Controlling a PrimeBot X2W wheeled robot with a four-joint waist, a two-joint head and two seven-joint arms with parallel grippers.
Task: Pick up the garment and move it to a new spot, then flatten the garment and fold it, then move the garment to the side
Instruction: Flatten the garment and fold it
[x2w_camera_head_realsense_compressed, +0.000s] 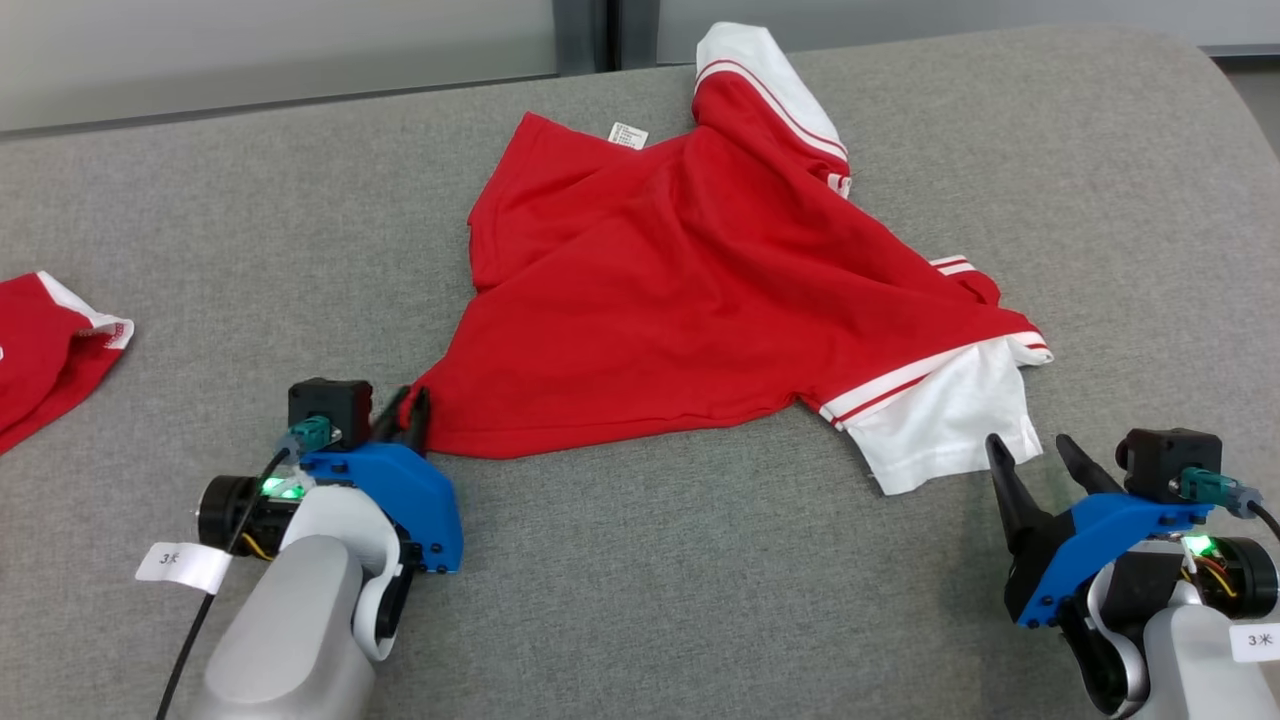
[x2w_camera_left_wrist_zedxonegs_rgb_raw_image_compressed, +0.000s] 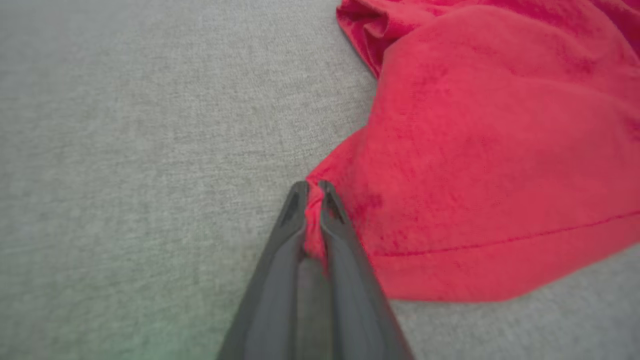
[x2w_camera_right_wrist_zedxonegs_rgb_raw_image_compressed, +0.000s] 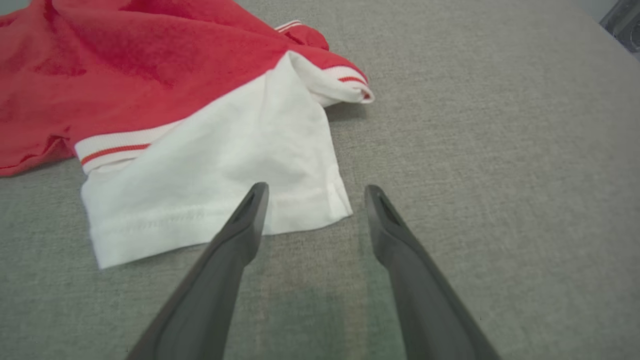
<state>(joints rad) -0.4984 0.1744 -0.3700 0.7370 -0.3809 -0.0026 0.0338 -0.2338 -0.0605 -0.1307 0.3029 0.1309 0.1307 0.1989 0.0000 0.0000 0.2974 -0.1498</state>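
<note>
- Garment (x2w_camera_head_realsense_compressed: 700, 280), a red shirt with white sleeves, is lying crumpled across the middle of the grey padded surface (x2w_camera_head_realsense_compressed: 200, 220), which is stretching under everything from the near edge to the far edge.
- Its upper white sleeve (x2w_camera_head_realsense_compressed: 745, 60) is reaching the far edge, while its lower white sleeve (x2w_camera_head_realsense_compressed: 940, 420) is lying flat toward the near right corner.
- Off at the left edge, a second red cloth (x2w_camera_head_realsense_compressed: 40, 350) with white trim is lying well apart from the garment.
- I am working my left gripper (x2w_camera_head_realsense_compressed: 413, 400) toward the near left corner. In the left wrist view its fingers (x2w_camera_left_wrist_zedxonegs_rgb_raw_image_compressed: 280, 250) are pressing almost together and pinching the red hem corner (x2w_camera_left_wrist_zedxonegs_rgb_raw_image_compressed: 314, 220), with a fold of cloth bunching between the tips.
- I am keeping my right gripper (x2w_camera_head_realsense_compressed: 1030, 448) toward the near right corner, fingers spread wide and holding nothing. In the right wrist view one fingertip (x2w_camera_right_wrist_zedxonegs_rgb_raw_image_compressed: 252, 200) is overlapping the lower sleeve's hem and the other is standing over bare surface just beside it.
- Smallest, a white label (x2w_camera_head_realsense_compressed: 628, 135) is sticking out at the garment's far side.
</note>
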